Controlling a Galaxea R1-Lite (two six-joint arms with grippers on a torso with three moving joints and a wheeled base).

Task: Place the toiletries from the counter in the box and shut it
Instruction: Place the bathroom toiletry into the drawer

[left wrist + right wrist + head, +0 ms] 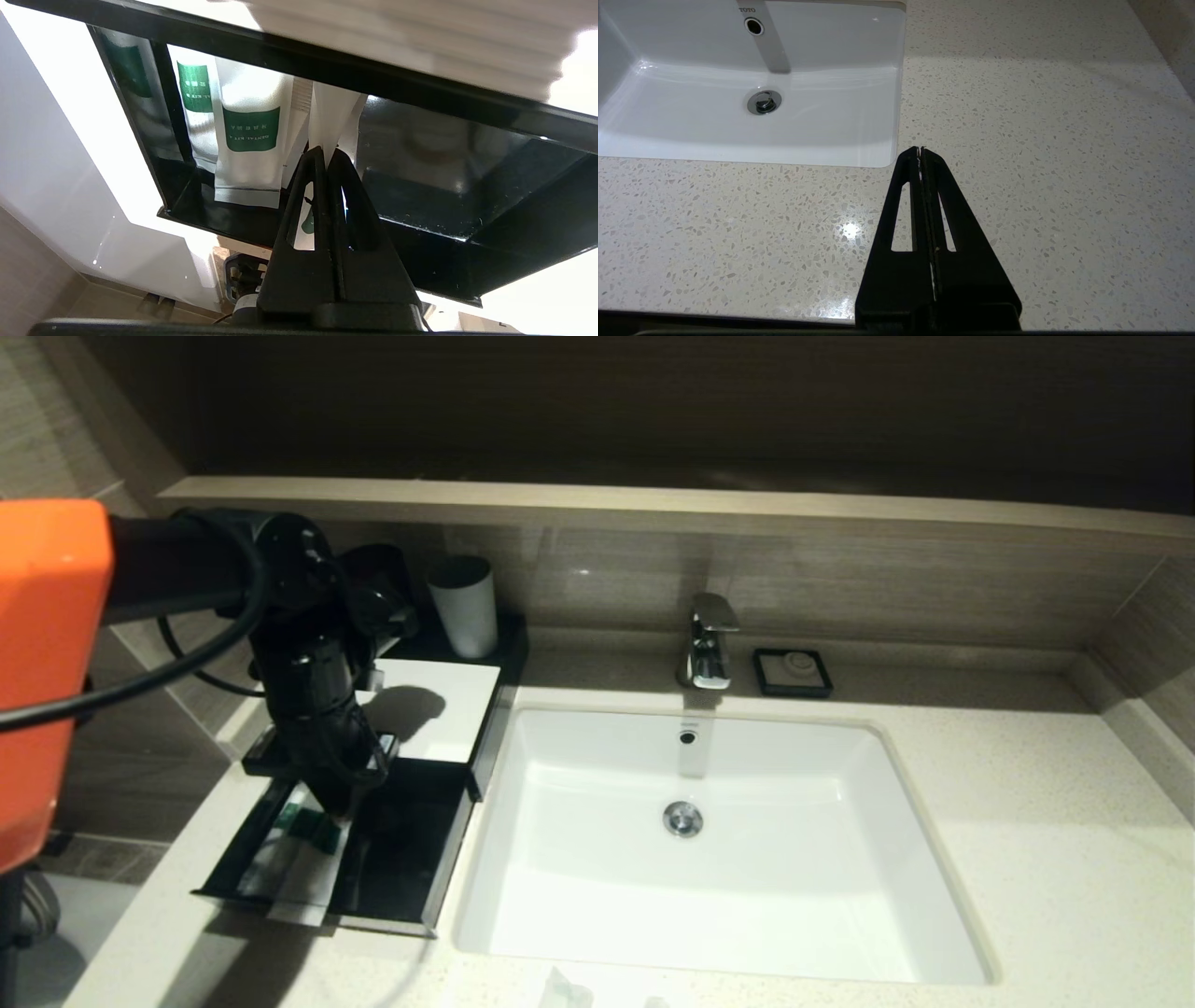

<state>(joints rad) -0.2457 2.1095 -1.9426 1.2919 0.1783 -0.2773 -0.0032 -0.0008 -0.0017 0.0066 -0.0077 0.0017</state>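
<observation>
Left gripper point(325, 156) pinched shut on a slim white packet point(332, 119) over the box point(425, 859) drawer at 8 o'clock of the sink point(597, 933). Green-labelled packets point(247, 140) inside read "DENTAL KIT". Right gripper point(920, 151), closed, empty, over speckled counter point(1017, 140); basin marked "TOTO".

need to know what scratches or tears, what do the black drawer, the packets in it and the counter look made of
Black open drawer: seemingly glossy acrylic or lacquered plastic; its walls mirror the packets.
White green-printed packets: matte paper-like or plastic film pouches with flat sealed edges; the left hand pinches a plain white packet that creases.
Off-white speckled counter: polished stone or composite, with fine chips and a glare spot.
</observation>
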